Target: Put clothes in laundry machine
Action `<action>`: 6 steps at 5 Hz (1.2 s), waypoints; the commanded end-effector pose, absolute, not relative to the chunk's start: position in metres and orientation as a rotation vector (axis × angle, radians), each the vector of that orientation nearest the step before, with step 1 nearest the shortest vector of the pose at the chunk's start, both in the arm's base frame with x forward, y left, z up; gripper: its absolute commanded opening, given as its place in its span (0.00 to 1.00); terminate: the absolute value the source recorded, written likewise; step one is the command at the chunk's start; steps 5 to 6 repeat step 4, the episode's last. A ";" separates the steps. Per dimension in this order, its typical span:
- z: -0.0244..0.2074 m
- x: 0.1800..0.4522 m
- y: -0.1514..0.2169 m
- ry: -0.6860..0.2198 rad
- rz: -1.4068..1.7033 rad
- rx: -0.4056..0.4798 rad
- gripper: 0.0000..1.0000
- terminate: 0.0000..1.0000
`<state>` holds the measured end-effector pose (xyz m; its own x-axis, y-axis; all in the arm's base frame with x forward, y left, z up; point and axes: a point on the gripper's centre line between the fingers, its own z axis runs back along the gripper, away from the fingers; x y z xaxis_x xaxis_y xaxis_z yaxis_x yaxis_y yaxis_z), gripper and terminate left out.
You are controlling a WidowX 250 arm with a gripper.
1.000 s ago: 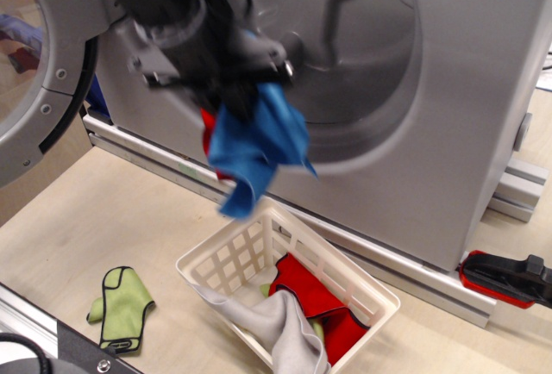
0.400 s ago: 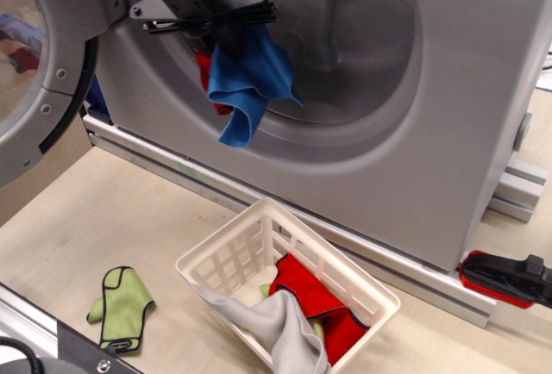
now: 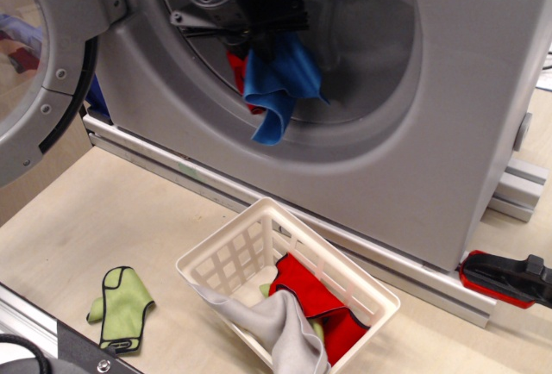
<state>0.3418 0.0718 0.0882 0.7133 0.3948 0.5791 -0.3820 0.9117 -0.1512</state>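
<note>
My gripper [image 3: 269, 36] is shut on a bright blue cloth [image 3: 280, 85], with a red cloth [image 3: 239, 71] bunched behind it. It holds them inside the round front hole of the grey laundry machine [image 3: 466, 90], above the lower rim, with the blue cloth's tip hanging over the rim. The porthole door [image 3: 39, 55] stands open at the left. Below, a white lattice basket [image 3: 246, 253] holds a red cloth with navy trim [image 3: 315, 292] and a light grey cloth [image 3: 289, 331].
A green cloth with dark trim [image 3: 121, 305] lies on the wooden table at the lower left. A red and black tool [image 3: 509, 277] lies at the right by the machine's aluminium base rail [image 3: 155, 163]. A metal edge crosses the bottom-left corner.
My gripper has carried the blue and red cloths forward, from in front of the machine into the drum opening.
</note>
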 end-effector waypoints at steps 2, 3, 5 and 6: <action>0.102 0.383 0.076 -0.637 0.488 -0.003 1.00 0.00; 0.100 0.375 0.076 -0.630 0.494 -0.034 1.00 0.00; 0.100 0.364 0.074 -0.623 0.474 -0.049 1.00 1.00; 0.100 0.364 0.074 -0.623 0.474 -0.049 1.00 1.00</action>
